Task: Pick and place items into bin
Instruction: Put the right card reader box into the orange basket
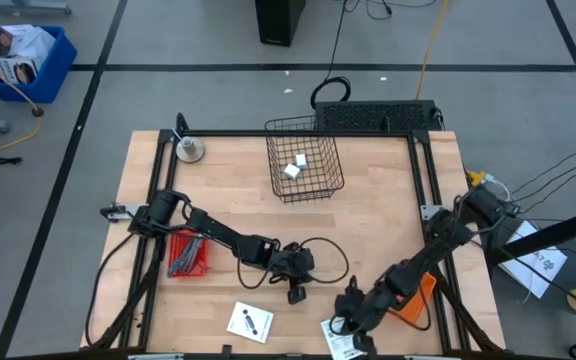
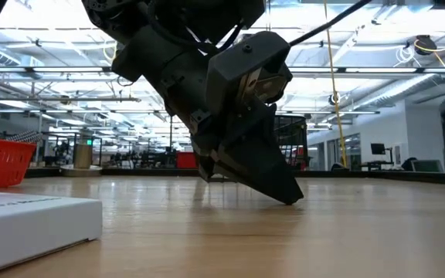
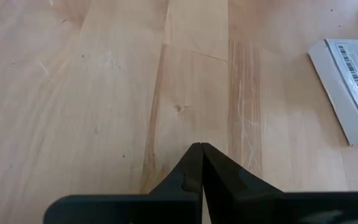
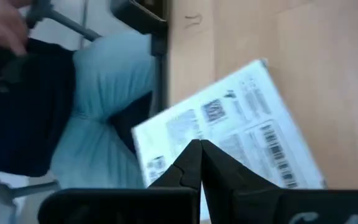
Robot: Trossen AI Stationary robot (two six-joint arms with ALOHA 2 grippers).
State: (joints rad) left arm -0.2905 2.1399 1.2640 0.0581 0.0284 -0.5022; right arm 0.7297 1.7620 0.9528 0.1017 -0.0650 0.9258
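My left gripper (image 1: pixel 295 292) (image 3: pixel 201 147) is shut and hovers low over bare wood near the table's middle front. One white box (image 1: pixel 250 322) (image 2: pixel 29 220) lies flat beside it, toward the near edge. My right gripper (image 1: pixel 353 322) (image 4: pixel 199 144) is shut, its tips over a second white box (image 1: pixel 340 342) (image 4: pixel 241 118) printed with barcodes, which lies at the table's near edge. A wire basket (image 1: pixel 278 150) at the far middle holds small white blocks (image 1: pixel 296 165). A red tray (image 1: pixel 190 262) on the left holds grey tools. My right gripper's shut fingertips stand over the barcode box (image 4: pixel 229 134), slanting down toward the near edge. The fingers hide the spot, so I cannot tell whether they touch it. The box lies flat on the table.
A black cable (image 1: pixel 325 255) loops on the wood beside the left gripper. An orange object (image 1: pixel 420 297) lies under the right arm. A round metal object (image 1: pixel 188 150) stands at the far left corner. A person's legs in light blue (image 4: pixel 104 106) stand past the near edge.
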